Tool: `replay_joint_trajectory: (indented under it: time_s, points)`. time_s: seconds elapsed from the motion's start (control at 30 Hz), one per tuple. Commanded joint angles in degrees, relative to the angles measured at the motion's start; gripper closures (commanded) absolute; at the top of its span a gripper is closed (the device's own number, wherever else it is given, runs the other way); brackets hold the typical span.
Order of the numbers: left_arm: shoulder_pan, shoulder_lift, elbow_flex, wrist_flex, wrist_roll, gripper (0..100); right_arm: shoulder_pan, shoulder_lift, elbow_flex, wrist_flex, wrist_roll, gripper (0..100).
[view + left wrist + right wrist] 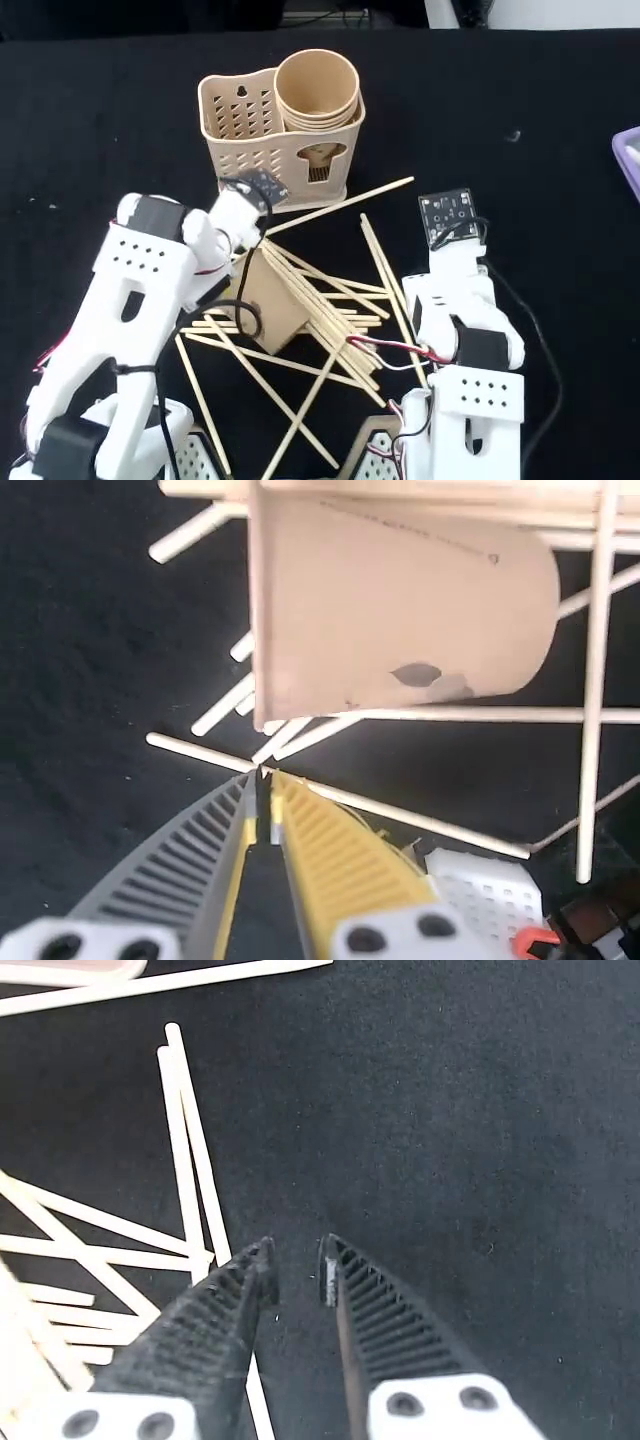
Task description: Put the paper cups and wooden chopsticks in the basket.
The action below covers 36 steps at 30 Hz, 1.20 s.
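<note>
While a stack of paper cups (pixel 317 92) already sits in the basket (pixel 240 130), one loose paper cup (pixel 272 300) and the wooden chopsticks (pixel 330 300) lie out on the black surface (pixel 520 80).
The basket stands at the far side of the surface, with the stack in its right-hand compartment. The loose paper cup lies on its side nearer the arms, with several chopsticks sticking out from under it, and the rest of the sticks are scattered around it in a loose tangle. The left pincer (pixel 262 776) is clenched, its tips pressed together right at one chopstick just beside the cup; I cannot tell whether it pinches that stick. The right pincer (pixel 297 1260) hangs released over bare surface – nothing between its tips – with a pair of chopsticks (pixel 190 1150) just beside it.
</note>
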Motion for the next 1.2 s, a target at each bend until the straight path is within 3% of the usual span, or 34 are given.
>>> replay_joint_trajectory:
  time_s: [0.0, 0.23, 0.43, 0.73, 0.9, 1.17]
  points:
    - [-0.6, -0.6, -7.1, 0.4, 2.8, 97, 0.5, 0.6, -0.1, -1.2, -0.4, 91.0]
    - [-9.3, -0.1, 3.1, -16.0, 3.3, 97, 0.6, 0.7, 0.0, -1.2, -0.4, 91.0]
    - [-6.1, -0.6, 12.2, -24.4, 11.8, 90, 0.5, 0.7, 0.0, -1.2, -0.4, 91.0]
    - [12.3, -0.6, 3.4, -10.6, 15.7, 88, 0.8, 0.4, 0.0, -1.2, -0.7, 91.0]
    - [18.1, -0.6, -3.3, -5.3, 15.5, 88, 1.3, 0.2, -0.4, -1.2, -0.9, 91.0]
    - [23.9, 0.4, -4.8, -6.5, 15.3, 88, 15.6, 0.2, -1.2, -5.6, -5.4, 90.9]
